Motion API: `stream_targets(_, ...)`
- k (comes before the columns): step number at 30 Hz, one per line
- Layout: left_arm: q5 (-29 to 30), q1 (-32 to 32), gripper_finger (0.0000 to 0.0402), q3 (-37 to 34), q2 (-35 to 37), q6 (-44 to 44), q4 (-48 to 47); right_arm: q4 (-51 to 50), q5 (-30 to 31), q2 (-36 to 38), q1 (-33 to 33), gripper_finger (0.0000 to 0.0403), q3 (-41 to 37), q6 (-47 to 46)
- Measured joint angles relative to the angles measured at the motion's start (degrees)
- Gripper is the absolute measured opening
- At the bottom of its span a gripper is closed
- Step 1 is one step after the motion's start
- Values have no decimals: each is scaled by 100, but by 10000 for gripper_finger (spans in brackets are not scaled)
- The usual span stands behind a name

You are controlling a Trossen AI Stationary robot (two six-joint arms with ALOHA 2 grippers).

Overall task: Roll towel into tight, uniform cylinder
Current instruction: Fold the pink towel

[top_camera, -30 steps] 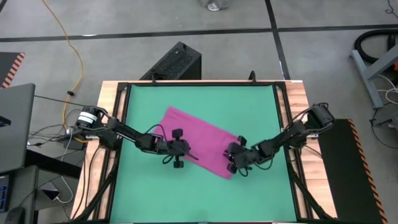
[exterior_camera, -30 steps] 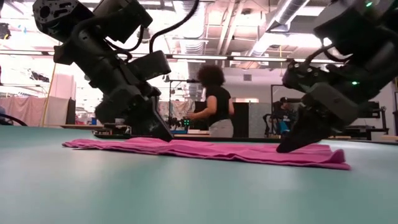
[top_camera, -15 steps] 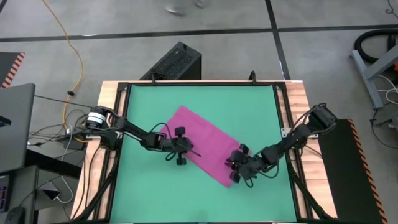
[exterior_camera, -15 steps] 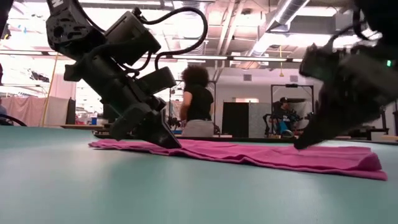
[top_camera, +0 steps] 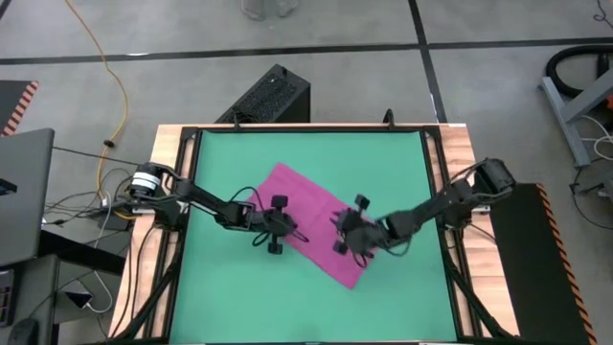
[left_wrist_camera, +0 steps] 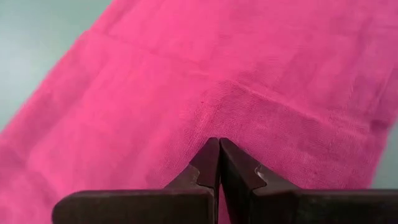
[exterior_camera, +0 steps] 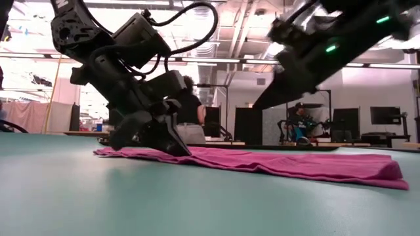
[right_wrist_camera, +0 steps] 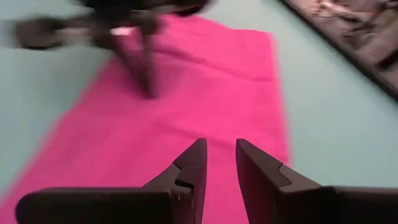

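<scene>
Off to the left of the desk (top_camera: pixel 460 153) there is a grey laptop (top_camera: pixel 24 192) and a yellow cable (top_camera: pixel 105 72) trailing over the concrete floor. The left arm reaches in from that side, and its left claw (left_wrist_camera: pixel 219 146) is clenched tight, fingers pressed flat against each other with nothing between them. The tips are pushed down onto the towel (top_camera: pixel 311 220) near its left long edge; from table height you can see that claw (exterior_camera: pixel 172 147) planted right on the cloth, pinning it to the green mat (top_camera: pixel 230 297).

The towel (exterior_camera: pixel 275 162) lies flat and unrolled in the middle of the mat, a long magenta strip set on a diagonal, its far end toward the left arm and its near end toward the front of the desk. It looks to be folded in layers, with a soft crease running across it (left_wrist_camera: pixel 249 93). I cannot pick out any tag.

On the right, the right claw (right_wrist_camera: pixel 219 152) hangs above the towel (right_wrist_camera: pixel 205 93), clear of it, its two fingers standing a little apart and holding nothing. From low down it (exterior_camera: pixel 262 101) is well off the cloth, pointing down at a slant.

Behind the desk, a person (exterior_camera: pixel 190 118) in dark clothes stands in the room.
</scene>
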State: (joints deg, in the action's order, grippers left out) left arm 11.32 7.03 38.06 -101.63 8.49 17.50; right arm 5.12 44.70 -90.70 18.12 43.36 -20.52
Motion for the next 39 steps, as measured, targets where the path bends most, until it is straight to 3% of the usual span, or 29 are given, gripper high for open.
stream_targets(9,114,548,0,-8,844,-439,-657,584,-1464,-170,-1519,107,17,929)
stream_targets(13,427,699,0,-7,849,-476,-768,1134,-2105,-343,-1684,107,100,1328)
stream_targets(17,161,855,0,-4,868,-861,-721,1099,-2453,-737,-1665,107,297,1720)
stream_targets(27,506,1592,0,2,903,-1665,-1010,749,-2539,-1989,-1883,107,1398,2165)
stream_targets(32,1085,1763,0,4,904,-1820,-1458,434,-2541,-2219,-2045,107,1789,2184)
stream_targets(39,1829,1602,0,4,868,-1712,-2311,-338,-2382,-2135,-2235,107,1820,1496)
